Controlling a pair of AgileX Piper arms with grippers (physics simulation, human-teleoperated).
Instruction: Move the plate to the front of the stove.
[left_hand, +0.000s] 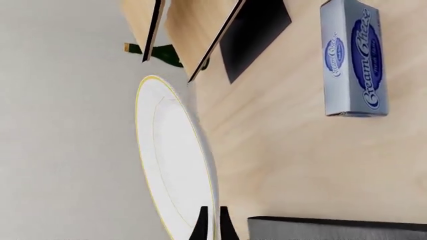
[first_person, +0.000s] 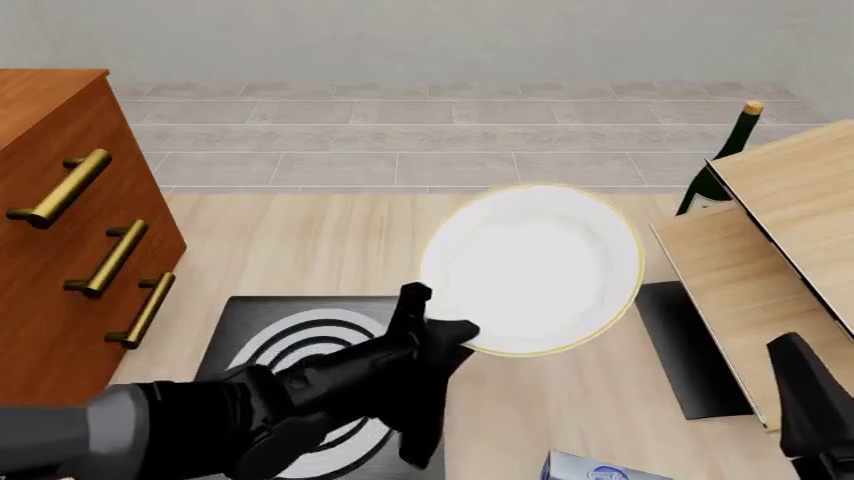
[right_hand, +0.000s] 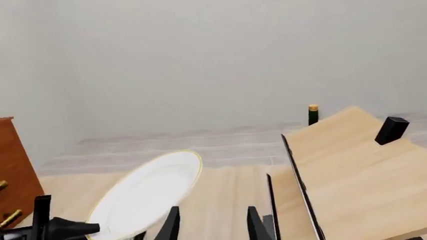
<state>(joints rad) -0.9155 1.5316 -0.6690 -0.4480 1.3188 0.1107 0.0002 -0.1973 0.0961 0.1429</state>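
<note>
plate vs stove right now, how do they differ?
Colour: the plate is white with a thin gold rim; the stove is dark with pale concentric rings.
Shape: the plate is round, the stove a square slab.
Pose: the plate is lifted and tilted, pinched at its edge by the left gripper; the stove lies flat on the table.
Shared: the plate and the stove's rings look similar in width.

left arm (first_person: 240, 410): matte black angular links, pale grey rounded segment nearest camera | left gripper (left_hand: 212, 225): two thin black tapered fingers | right arm (first_person: 811, 405): black blocky wedge-shaped housing | right gripper (right_hand: 212, 222): two flat black blade-like fingers
</note>
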